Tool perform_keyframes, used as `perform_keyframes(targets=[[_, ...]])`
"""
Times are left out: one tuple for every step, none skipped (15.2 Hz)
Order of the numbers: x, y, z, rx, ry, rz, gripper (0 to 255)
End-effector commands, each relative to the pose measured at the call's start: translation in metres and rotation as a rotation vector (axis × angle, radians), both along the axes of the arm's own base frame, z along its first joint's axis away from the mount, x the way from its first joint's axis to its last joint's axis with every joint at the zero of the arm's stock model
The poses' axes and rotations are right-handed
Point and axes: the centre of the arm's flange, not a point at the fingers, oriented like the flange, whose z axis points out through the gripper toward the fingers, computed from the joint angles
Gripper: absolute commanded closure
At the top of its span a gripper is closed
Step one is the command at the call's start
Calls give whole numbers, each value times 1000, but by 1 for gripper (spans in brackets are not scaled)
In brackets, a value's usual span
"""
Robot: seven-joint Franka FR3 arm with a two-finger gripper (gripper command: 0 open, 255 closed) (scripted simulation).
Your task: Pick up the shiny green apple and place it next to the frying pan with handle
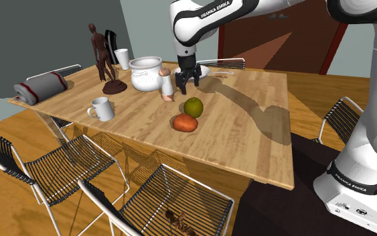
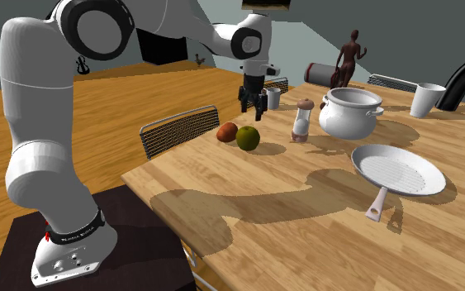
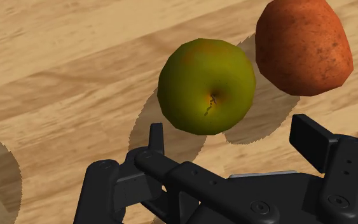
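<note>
Green apple [image 3: 206,86], round and glossy with a russet blush near the stem, rests stem-up on the pale wooden plank table [image 1: 247,137] as I hang my black two-finger pincer [image 3: 234,135] over it, fingers spread wide and clamped on nothing. The spread looks deliberate: the gap seems broad enough to straddle the fruit in a straight descent from above. The apple is not yet between my fingers. It lies on the wood just ahead of their tips and below them, and in the shoulder view my pincer [image 1: 187,82] hovers clear of the apple [image 1: 193,106]. A lumpy reddish-brown potato [image 3: 303,44] sits just beside the fruit; whether the two touch I cannot tell, and that crowded side will probably leave one finger little room. The white round frying pan with handle [image 2: 397,170] lies well apart from the apple [image 2: 248,137], toward the second exterior view's right, past a small white shaker [image 2: 302,121], with bare wood around it for a set-down.
</note>
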Motion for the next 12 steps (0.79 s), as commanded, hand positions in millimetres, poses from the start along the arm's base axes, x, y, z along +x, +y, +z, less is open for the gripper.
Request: perform_keyframes(targets=[[-1,0,-11,0,0,0,0],[-1,0,-16,0,0,0,0],[-1,0,-21,0,0,0,0],[-2,0,-30,0,0,0,0],[-2,0,-30,0,0,0,0],[-2,0,-30,0,0,0,0],[-2,0,-30,0,0,0,0],[-2,0,-30,0,0,0,0],[-2,0,-30,0,0,0,0],[-2,0,-30,0,0,0,0],[-2,0,-30,0,0,0,0],[-2,0,-30,0,0,0,0]])
